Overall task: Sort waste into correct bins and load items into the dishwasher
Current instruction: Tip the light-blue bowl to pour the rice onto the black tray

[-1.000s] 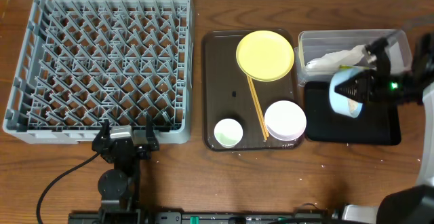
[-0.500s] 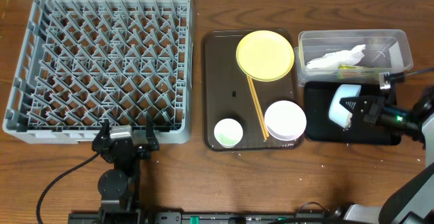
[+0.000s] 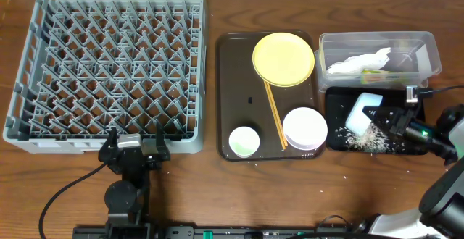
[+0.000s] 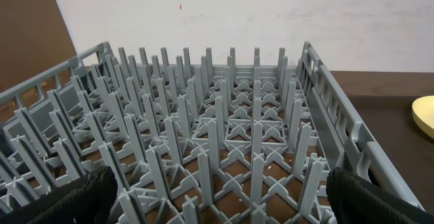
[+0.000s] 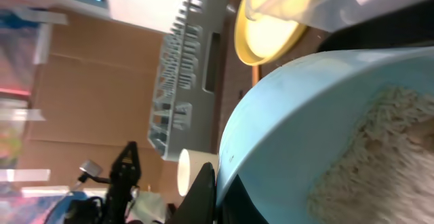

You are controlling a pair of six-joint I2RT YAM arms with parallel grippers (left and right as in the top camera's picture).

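Fingers [image 5: 207,197] of the right gripper [image 3: 384,115] pinch the rim of the light blue bowl [image 3: 360,111], which is tipped on its side over the shallow black tray [image 3: 415,150] at the table's right. Whitish rice scraps [image 3: 366,139] lie scattered on the tray below the bowl's mouth, and the wrist view shows more rice inside the bowl. Just behind the tray, the clear tub [image 3: 429,48] holds the crumpled white napkin [image 3: 359,63] and the snack wrapper [image 3: 377,72]. On the dark brown serving tray [image 3: 232,58] sit the yellow plate [image 3: 283,58], the wooden chopsticks [image 3: 274,114], the white bowl [image 3: 304,128] and the small cup [image 3: 243,141]. Far left, the left gripper [image 3: 135,132] rests with its fingers spread at the near edge of the grey dish rack [image 3: 109,72].
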